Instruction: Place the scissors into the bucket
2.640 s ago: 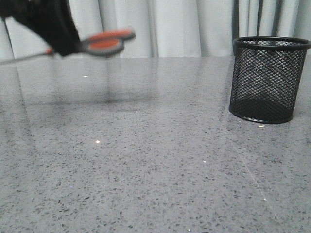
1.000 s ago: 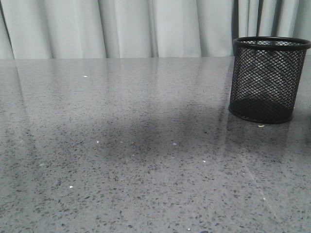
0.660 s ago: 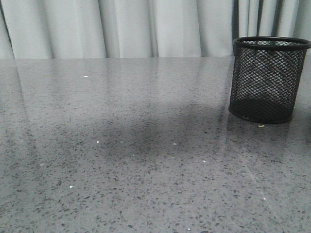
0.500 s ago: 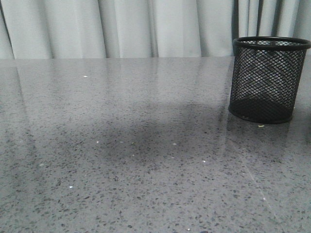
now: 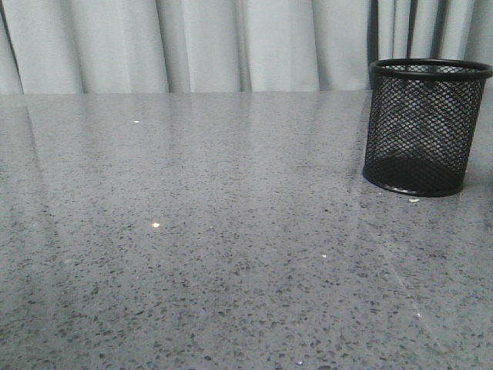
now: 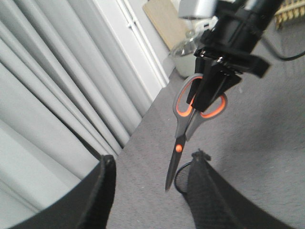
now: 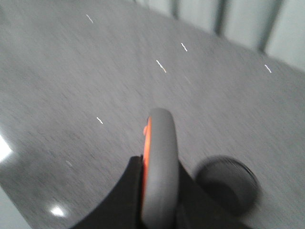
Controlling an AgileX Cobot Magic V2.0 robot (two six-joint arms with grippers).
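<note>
The scissors (image 6: 179,145) hang blades-down in the left wrist view, held by their orange-lined loops in my right gripper (image 6: 214,90). Their tip is still well away from the black mesh bucket (image 6: 181,179), which is half hidden behind my left finger. My left gripper (image 6: 153,160) is open and empty. In the right wrist view my right gripper (image 7: 159,167) is shut on the grey handle of the scissors (image 7: 160,138), with the bucket (image 7: 228,183) blurred below. In the front view the bucket (image 5: 420,127) stands at the right; no gripper or scissors show there.
The grey speckled table (image 5: 231,231) runs back to pale curtains (image 5: 192,42). In the left wrist view a pale pot (image 6: 183,57) and a board (image 6: 164,19) stand beyond the table's end.
The gripper with the scissors, at the front view's top left 2.6 s ago, has left that view. The broad shadow on the table's middle half a second ago is gone.
</note>
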